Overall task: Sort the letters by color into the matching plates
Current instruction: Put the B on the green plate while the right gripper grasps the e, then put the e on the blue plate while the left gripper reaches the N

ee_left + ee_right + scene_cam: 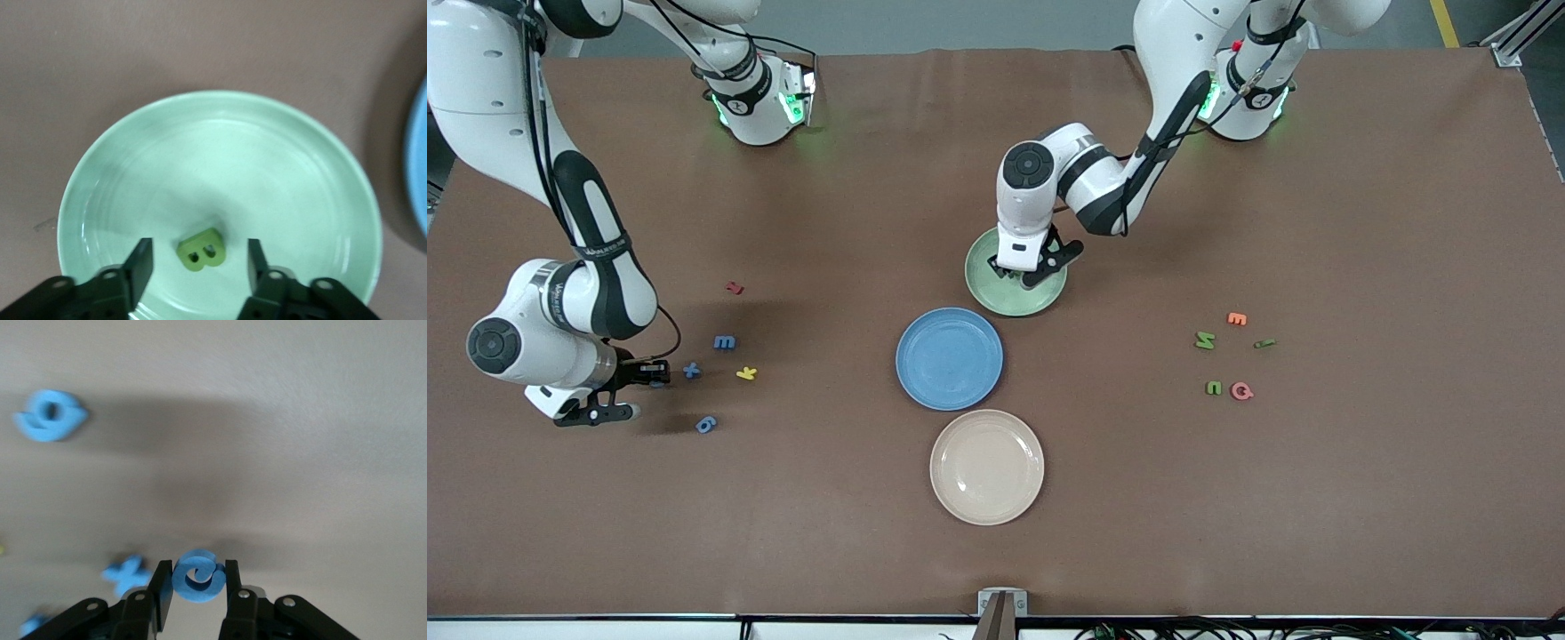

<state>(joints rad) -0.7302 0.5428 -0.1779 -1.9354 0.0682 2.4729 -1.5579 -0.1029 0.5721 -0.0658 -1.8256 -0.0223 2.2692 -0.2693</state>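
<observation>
My right gripper [660, 373] is shut on the blue c [198, 575], low over the table beside the blue + [692, 371]. The blue m [724, 341] and blue 6 [706, 424] lie close by; the + [127, 575] and 6 [50, 415] also show in the right wrist view. My left gripper [1011, 271] is open over the pale green plate [996, 298]. The green B [201, 249] lies in that plate [220, 147] between the fingers [140, 263], apart from both. The blue plate [949, 358] holds nothing. Green N [1205, 340], thin stroke [1264, 343] and u [1214, 388] lie toward the left arm's end.
A beige plate [987, 467] lies nearer the front camera than the blue plate. A red letter [735, 287] and a yellow letter [746, 373] lie among the blue ones. An orange letter [1236, 318] and a pink letter [1241, 390] lie among the green ones.
</observation>
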